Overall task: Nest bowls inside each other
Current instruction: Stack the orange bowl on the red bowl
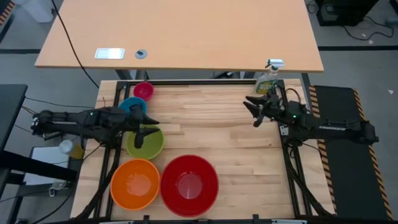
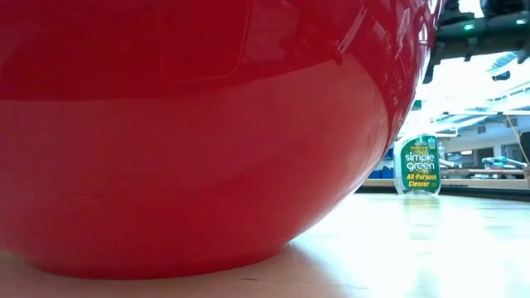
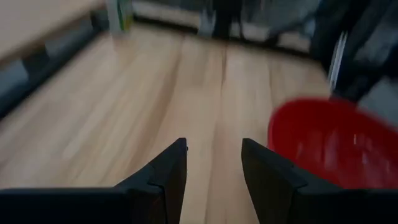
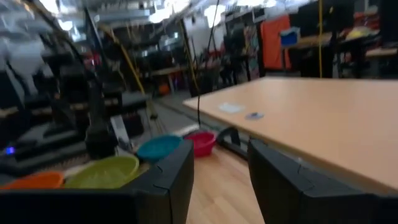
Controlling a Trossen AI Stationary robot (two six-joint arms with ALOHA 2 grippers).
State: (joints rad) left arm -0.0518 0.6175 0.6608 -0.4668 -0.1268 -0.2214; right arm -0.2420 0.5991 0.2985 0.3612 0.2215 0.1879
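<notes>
Apparently no bowl is nested yet: the pink bowl (image 1: 143,91), blue bowl (image 1: 132,105), green bowl (image 1: 147,143), orange bowl (image 1: 135,183) and red bowl (image 1: 189,185) all lie separately along the left side of the table (image 1: 217,130). I judge the first pick is in preparation; the next move needs a descent to one rim. The left gripper (image 1: 146,129) hovers over the green bowl, fingers (image 3: 169,171) apart, holding nothing. The right gripper (image 1: 253,112) moves near the spray bottle (image 1: 268,78), also open and empty
</notes>
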